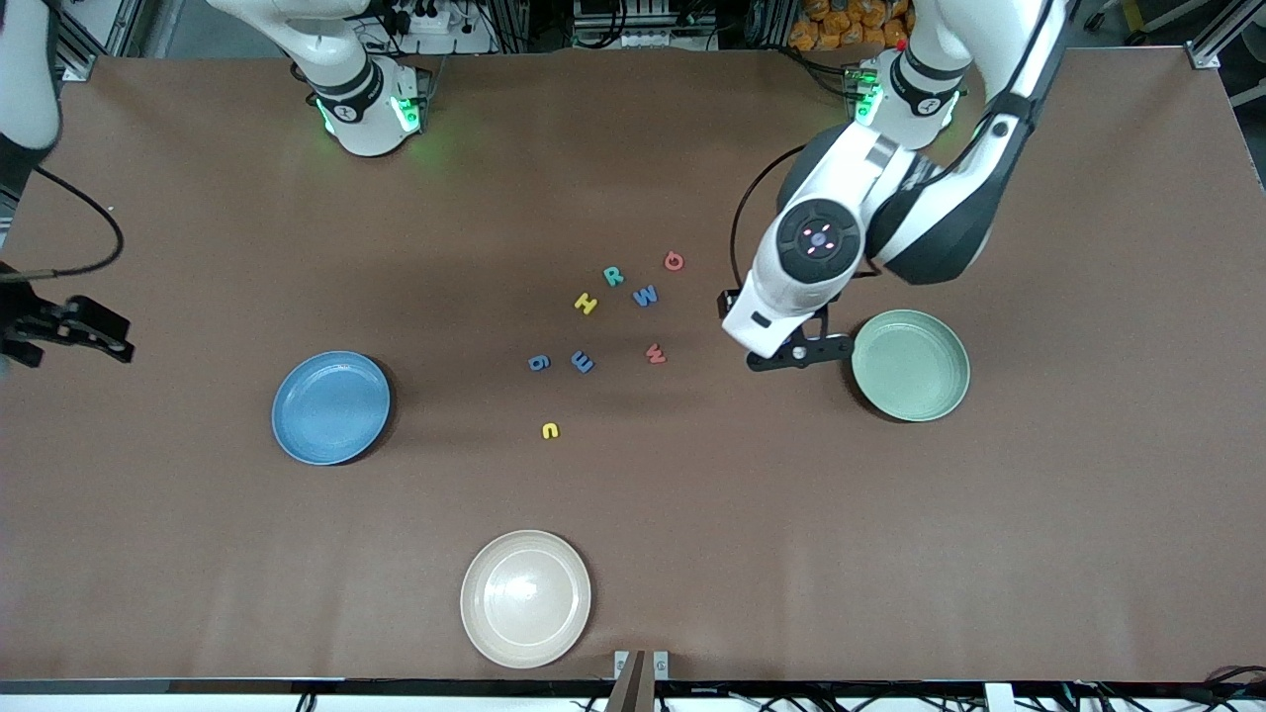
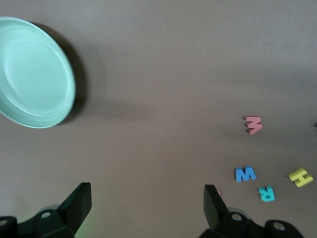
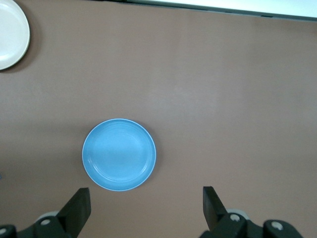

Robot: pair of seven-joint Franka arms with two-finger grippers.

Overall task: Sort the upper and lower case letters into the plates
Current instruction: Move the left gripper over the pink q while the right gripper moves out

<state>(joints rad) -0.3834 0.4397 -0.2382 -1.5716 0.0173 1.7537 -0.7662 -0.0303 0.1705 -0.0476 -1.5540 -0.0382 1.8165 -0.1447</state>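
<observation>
All eight letters lie loose on the brown table (image 1: 692, 554), in a small group near its middle, between the blue plate (image 1: 331, 407) and the pale green plate (image 1: 911, 365). The red G (image 1: 674, 261), the teal R (image 1: 613, 276), the blue W (image 1: 646, 295) and the yellow H (image 1: 586, 303) are the ones farther from the front camera. The red w (image 1: 656, 353), the blue E (image 1: 583, 362) and the blue g (image 1: 538, 363) lie nearer to it, and the yellow u (image 1: 550, 430) is the nearest. No letter is on a plate.

The left gripper (image 2: 147, 206) hangs over bare table just beside the pale green plate, between this plate and the letters. Its fingers (image 2: 78, 201) stand wide apart and grasp nothing. In the left wrist view the red w, blue W, teal R and yellow H lie apart from the fingers; the red G shows only a little at one finger's edge.

The right gripper (image 3: 146, 206) is up over the table at the right arm's end, well apart from the letters. Its fingers (image 3: 79, 204) are also spread and empty. The blue plate lies below it in its wrist view.

A cream plate (image 1: 525, 598) sits near the front edge, with nothing on it.
</observation>
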